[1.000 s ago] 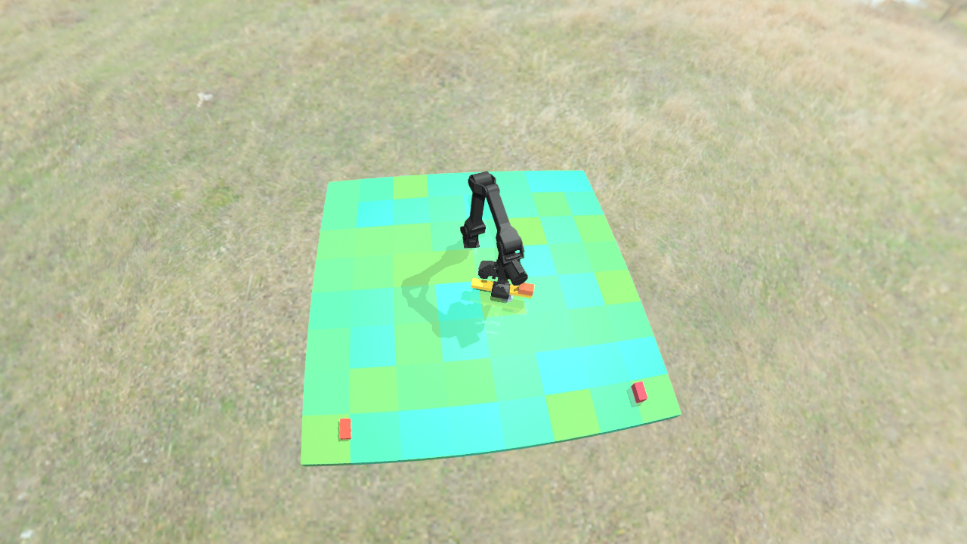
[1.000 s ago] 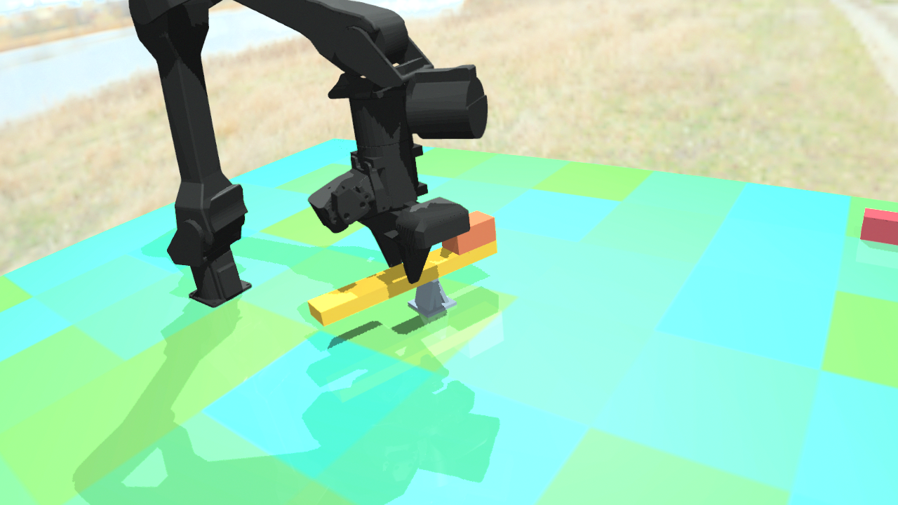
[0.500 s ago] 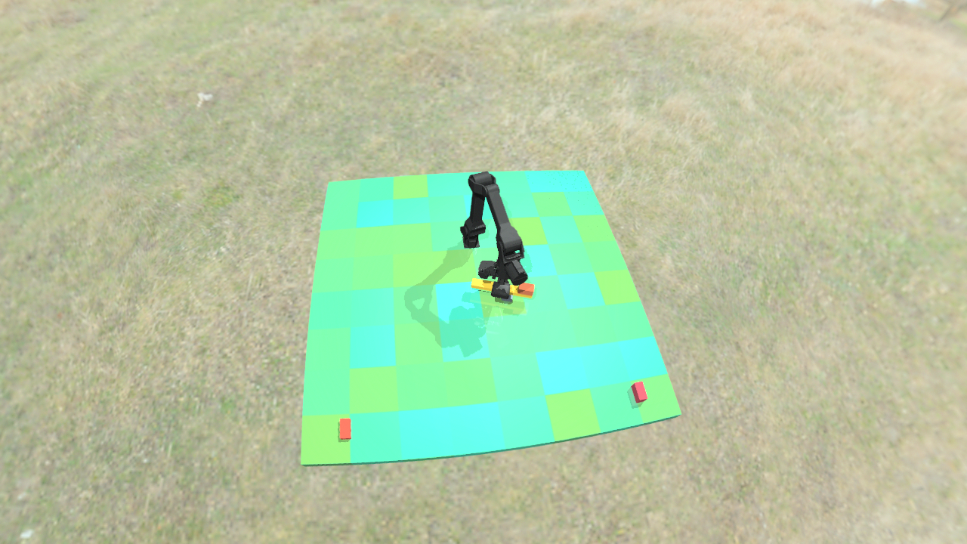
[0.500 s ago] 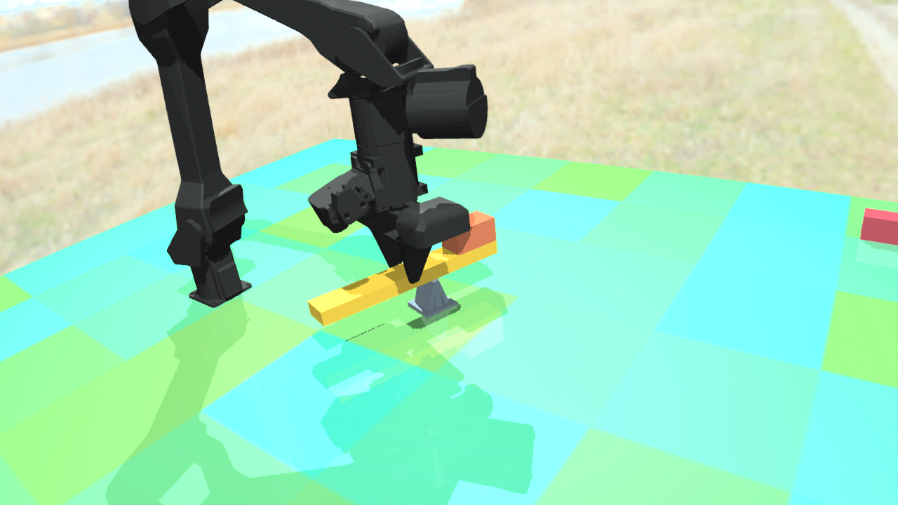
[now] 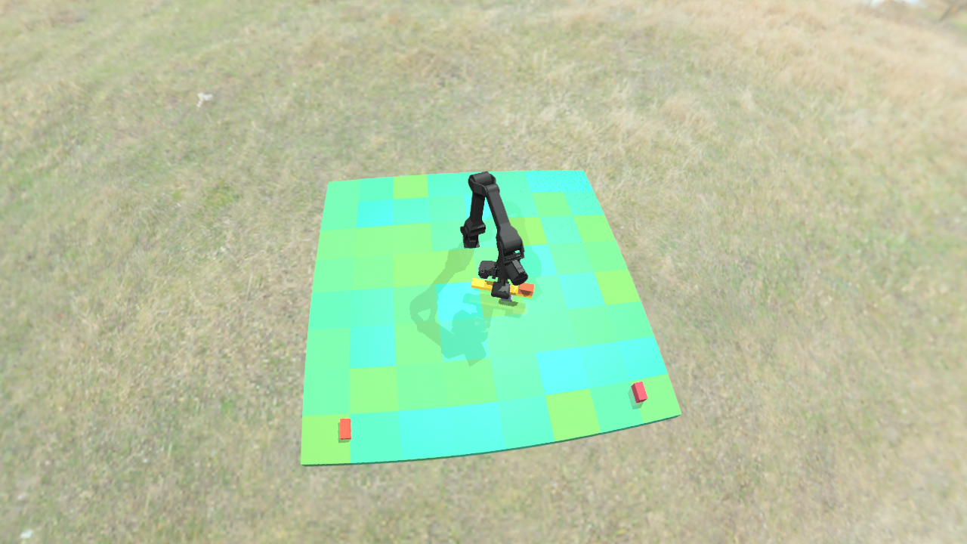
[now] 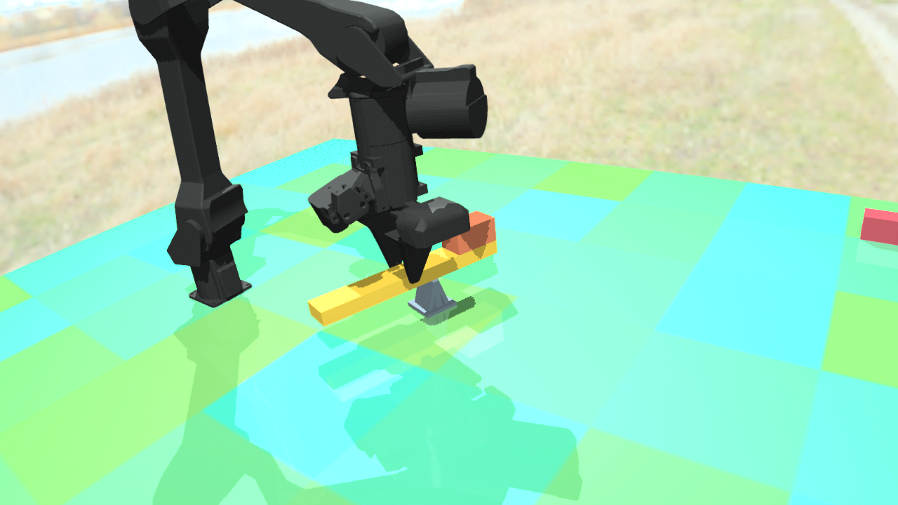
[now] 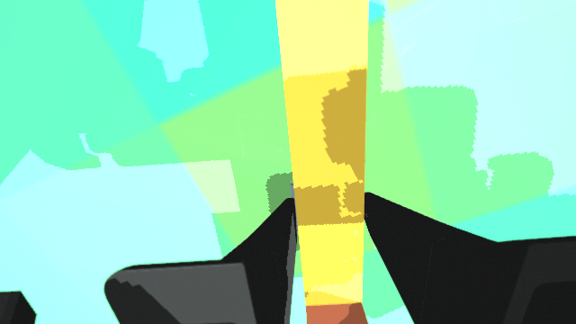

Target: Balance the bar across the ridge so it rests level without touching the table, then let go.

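The yellow bar (image 5: 477,283) (image 6: 351,301) (image 7: 324,36) lies across the small grey ridge (image 6: 431,300), clear of the table at both ends. It looks about level. An orange block (image 5: 526,289) (image 6: 480,233) (image 7: 334,315) sits on top of the bar at one end. My gripper (image 6: 405,272) (image 7: 327,202) points down astride the bar, close above the ridge. Its fingers are slightly open, one on each side, with hardly any gap to the bar. The contact between the bar and the ridge's top is hidden in the wrist view.
A red block (image 5: 640,391) (image 6: 880,227) stands near one front corner of the tiled table (image 5: 378,344). An orange-red block (image 5: 344,428) is near the other front corner. The arm's base (image 5: 471,240) (image 6: 219,290) stands behind the bar.
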Controlling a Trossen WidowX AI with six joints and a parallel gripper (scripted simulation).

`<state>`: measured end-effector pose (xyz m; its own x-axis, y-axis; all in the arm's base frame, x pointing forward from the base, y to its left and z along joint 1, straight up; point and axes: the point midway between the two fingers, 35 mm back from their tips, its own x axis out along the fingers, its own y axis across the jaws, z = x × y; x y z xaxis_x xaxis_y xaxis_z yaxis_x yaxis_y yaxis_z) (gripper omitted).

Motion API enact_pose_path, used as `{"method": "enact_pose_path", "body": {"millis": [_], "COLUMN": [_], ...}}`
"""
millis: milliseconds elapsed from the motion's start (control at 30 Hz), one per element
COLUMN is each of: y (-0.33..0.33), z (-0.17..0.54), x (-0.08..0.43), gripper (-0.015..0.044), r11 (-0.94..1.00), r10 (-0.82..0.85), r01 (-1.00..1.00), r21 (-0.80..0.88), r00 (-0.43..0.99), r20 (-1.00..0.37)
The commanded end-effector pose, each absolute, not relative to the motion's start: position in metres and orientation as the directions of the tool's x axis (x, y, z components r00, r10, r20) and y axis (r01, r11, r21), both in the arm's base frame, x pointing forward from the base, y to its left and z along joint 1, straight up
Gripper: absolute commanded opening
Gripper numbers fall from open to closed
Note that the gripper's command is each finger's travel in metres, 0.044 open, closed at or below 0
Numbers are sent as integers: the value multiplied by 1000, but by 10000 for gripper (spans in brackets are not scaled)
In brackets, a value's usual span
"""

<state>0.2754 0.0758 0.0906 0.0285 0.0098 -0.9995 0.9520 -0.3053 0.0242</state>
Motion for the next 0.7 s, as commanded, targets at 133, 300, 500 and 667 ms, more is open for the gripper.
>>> {"method": "enact_pose_path", "body": {"millis": [133,300,500,667], "y": [76,76,76,76], "z": [91,91,91,91], "x": [275,275,275,275], "gripper": [172,173,185,185], "r11": [-305,-305,-305,-305], "r10": [10,10,10,10], "r01": [952,952,952,952], "r21": [24,24,24,24], "r00": [29,29,29,29], "r20": [-1000,-1000,-1000,-1000]}}
